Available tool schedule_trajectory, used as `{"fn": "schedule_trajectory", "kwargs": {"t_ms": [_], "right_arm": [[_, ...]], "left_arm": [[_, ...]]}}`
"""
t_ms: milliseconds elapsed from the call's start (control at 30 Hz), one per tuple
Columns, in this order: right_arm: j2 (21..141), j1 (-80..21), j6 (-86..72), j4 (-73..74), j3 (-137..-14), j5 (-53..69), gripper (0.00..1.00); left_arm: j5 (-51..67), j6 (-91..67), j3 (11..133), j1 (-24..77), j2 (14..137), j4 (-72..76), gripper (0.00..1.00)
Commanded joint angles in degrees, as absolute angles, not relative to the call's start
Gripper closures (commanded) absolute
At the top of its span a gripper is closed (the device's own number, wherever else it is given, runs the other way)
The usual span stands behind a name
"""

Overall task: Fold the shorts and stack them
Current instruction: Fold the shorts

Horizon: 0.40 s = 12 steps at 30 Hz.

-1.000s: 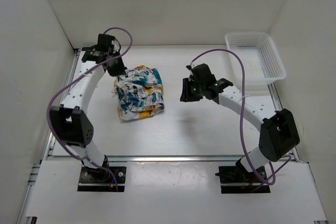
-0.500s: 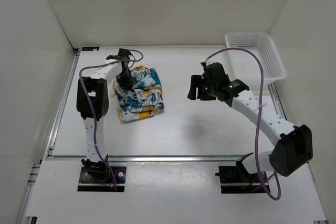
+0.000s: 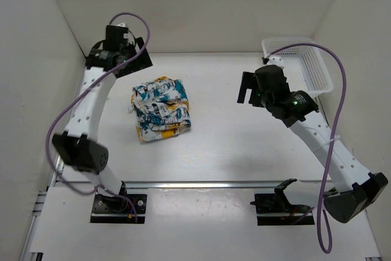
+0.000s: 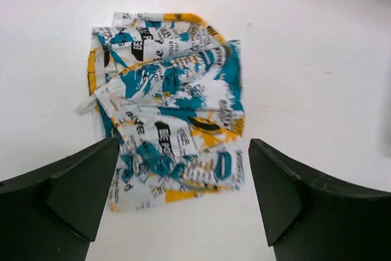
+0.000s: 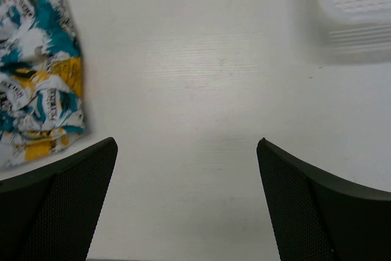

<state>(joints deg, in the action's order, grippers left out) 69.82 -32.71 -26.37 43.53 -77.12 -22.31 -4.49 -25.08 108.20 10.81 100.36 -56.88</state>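
**Both grippers released, shorts bundled on the table left of the basket**

The white lattice basket [image 3: 317, 71] sits at the far right corner of the table [image 3: 232, 145], and everything else lies to its left. The shorts [image 3: 160, 109] rest well to the left of the basket and somewhat nearer the arm bases than it is. They form a compact, roughly rectangular bundle of overlapping layers, white with teal, yellow-orange and black print. A small white strip pokes out on the side farthest from the basket. Nothing touches them.

The left gripper [image 3: 137, 60] hangs farther from the basket than the shorts do, toward the far left corner of the table. Its jaws stand wide apart and hold nothing. In the left wrist view its two dark fingers [image 4: 73, 194] frame the bundle from a distance, clear of the cloth.

The right gripper [image 3: 249, 93] hovers between the basket and the shorts, near the basket. Its jaws are also spread wide and empty. Its wrist view shows bare table between the fingers, with the basket's wall at the upper right edge and one end of the shorts at the left edge.
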Motion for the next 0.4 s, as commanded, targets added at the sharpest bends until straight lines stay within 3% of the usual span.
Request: {"fn": "schedule_trajectory", "kwargs": {"t_ms": [0,167,367], "right_arm": [[67.9,-32.4,-25.9,48.4,-79.1,-34.8,0.00],[64.0,-32.4,-28.6,50.3,-76.0,-39.3,0.00],[60.9,-32.4,-29.9,51.9,-73.0,-40.7,0.00]], "left_arm": [[-4.6,-24.1,104.0,11.2,86.0,-58.5,0.00],[-8.0,-25.7,88.6,11.2,67.0,-55.1,0.00],[-10.6,-27.4,76.7,11.2,55.4,-55.1,0.00]]}}
